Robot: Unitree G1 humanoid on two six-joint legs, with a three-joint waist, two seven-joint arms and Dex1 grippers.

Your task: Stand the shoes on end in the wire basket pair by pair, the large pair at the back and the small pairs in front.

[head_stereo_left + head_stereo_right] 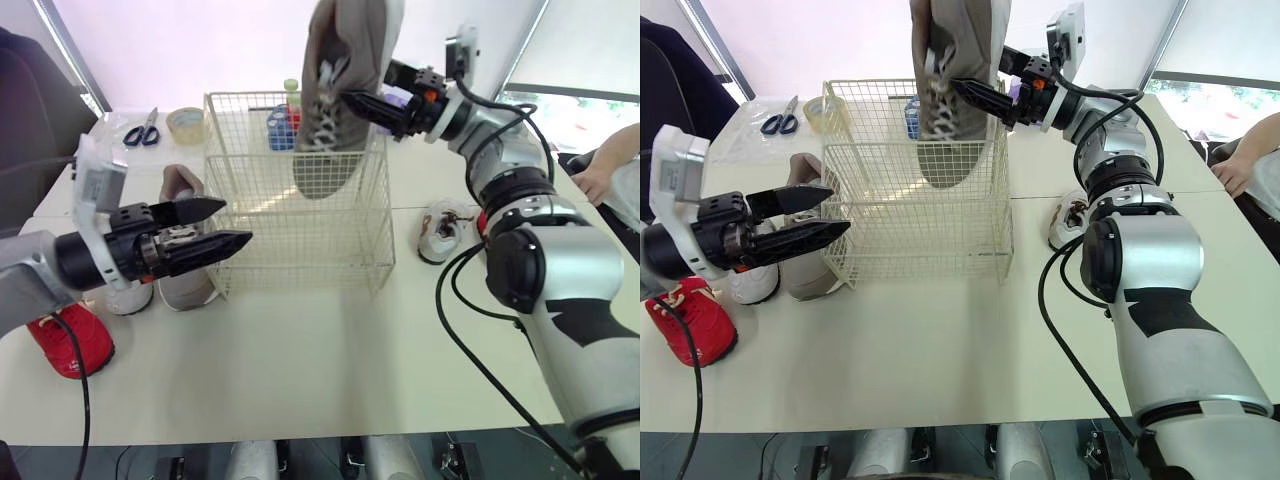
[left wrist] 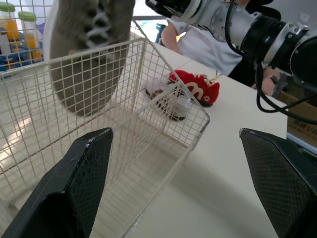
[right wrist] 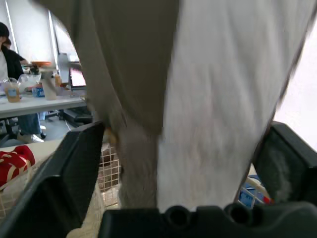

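A large grey-brown shoe [image 1: 335, 90] with white laces hangs toe-down over the white wire basket [image 1: 300, 245], its toe inside the basket's back part. My right gripper [image 1: 360, 105] is opening around it near the laces. My left gripper [image 1: 235, 222] is open and holds nothing, close to the basket's left wall. The matching large grey shoe [image 1: 185, 270] stands on the table left of the basket, behind my left gripper. Beside it are a white shoe [image 1: 125, 298] and a small red shoe [image 1: 70, 340]. Right of the basket lie a small white shoe [image 1: 440, 230] and another small red shoe [image 2: 195, 87].
Scissors [image 1: 143, 130] and a roll of tape [image 1: 185, 122] lie at the back left of the white table [image 1: 300, 370]. Bottles [image 1: 283, 120] stand behind the basket. A person's arm [image 1: 610, 160] rests at the table's right edge.
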